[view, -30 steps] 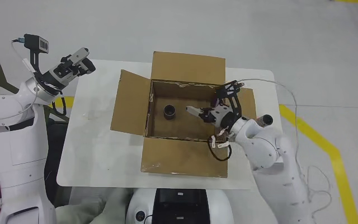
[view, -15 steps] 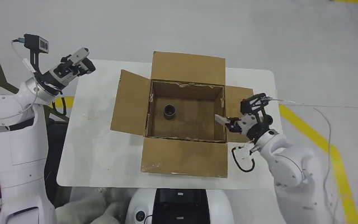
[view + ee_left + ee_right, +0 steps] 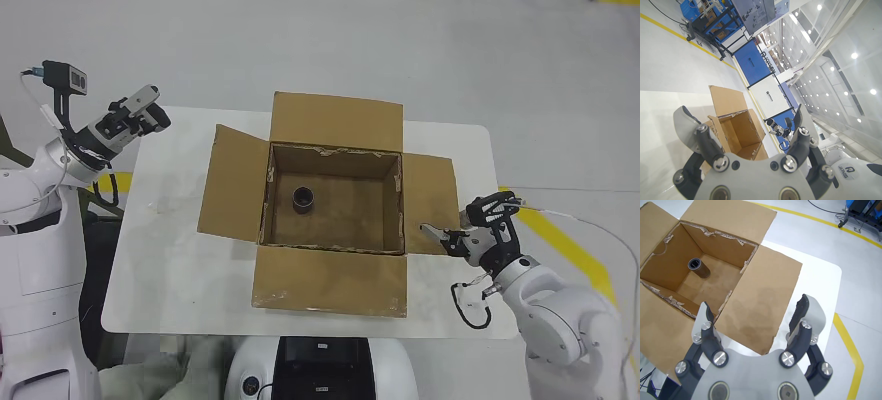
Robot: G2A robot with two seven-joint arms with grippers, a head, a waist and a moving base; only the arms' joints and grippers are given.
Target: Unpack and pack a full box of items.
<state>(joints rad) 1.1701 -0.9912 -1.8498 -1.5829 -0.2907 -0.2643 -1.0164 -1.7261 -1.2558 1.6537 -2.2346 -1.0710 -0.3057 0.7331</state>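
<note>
Change: right pincer (image 3: 446, 237) has pulled out of the cardboard box (image 3: 335, 282). A second ago it was inside, over the box floor beside the cylinder; half a second ago it was at the right wall; now it's outside, over the outer edge of the right flap near the tabletop (image 3: 170, 250) edge. In the right wrist view this pincer (image 3: 754, 303) is spread wide, nothing between the fingers. It came out empty.

Dark metal cylinder (image 3: 303, 200) hasn't budged: upright on the box floor, close to the left wall, open end up, also clear in the right wrist view (image 3: 699, 268). It's the one item visible in the box.

Left pincer (image 3: 153, 108) hasn't moved across the frames, held up off the far left corner of the tabletop, well apart from the box, fingers spread and empty (image 3: 742, 110).

Meaning, as a guess: either the cylinder was just set down as a packed item, or the right arm backed off without a grab. Either way, no item is in hand right now.
</note>
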